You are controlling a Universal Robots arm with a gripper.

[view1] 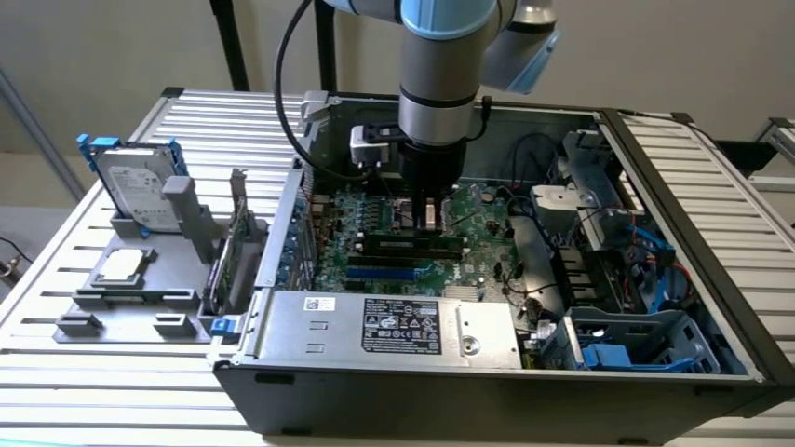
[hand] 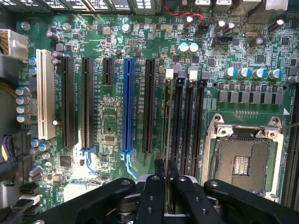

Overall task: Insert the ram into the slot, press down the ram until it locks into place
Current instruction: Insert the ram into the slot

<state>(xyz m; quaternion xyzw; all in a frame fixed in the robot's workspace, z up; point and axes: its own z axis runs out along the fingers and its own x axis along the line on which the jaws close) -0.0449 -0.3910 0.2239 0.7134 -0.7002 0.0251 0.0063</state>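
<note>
In the wrist view my gripper (hand: 166, 170) is shut on the ram (hand: 167, 126), which shows edge-on as a thin line running away from the fingers. The ram lies along the outermost of several parallel black memory slots (hand: 187, 126), the one beside the long black expansion slot, and its far end reaches that slot's white latch (hand: 169, 73). Whether it is seated I cannot tell. In the exterior view the gripper (view1: 429, 219) stands upright, low over the green motherboard (view1: 372, 223), just behind the black slots (view1: 408, 247).
A bright blue slot (hand: 127, 107) and the open CPU socket (hand: 243, 158) flank the memory slots. A silver power supply (view1: 385, 326) fills the case front. Cables and drive bays (view1: 609, 251) crowd the exterior view's right. A hard drive (view1: 130, 186) stands on a grey rack outside.
</note>
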